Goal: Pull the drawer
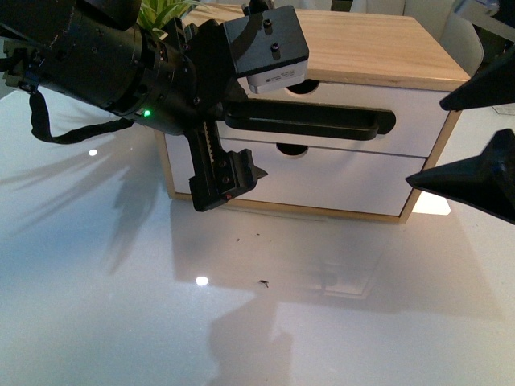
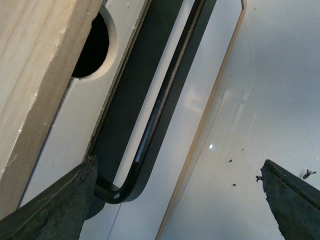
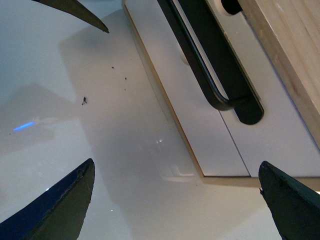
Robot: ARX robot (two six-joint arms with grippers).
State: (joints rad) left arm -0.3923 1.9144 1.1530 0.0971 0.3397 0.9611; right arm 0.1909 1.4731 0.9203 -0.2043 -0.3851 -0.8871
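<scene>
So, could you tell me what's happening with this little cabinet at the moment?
The robot's left hand is at the left end of the black bar handle on the upper drawer of a small wooden cabinet. Its fingers are open on either side of the bar, not yet clamped. The drawer looks shut. The right hand hangs open beside the cabinet's right side, touching nothing.

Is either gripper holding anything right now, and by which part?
Nothing is clamped. The left gripper stands open around the left end of the black handle; the right gripper is open, empty.
</scene>
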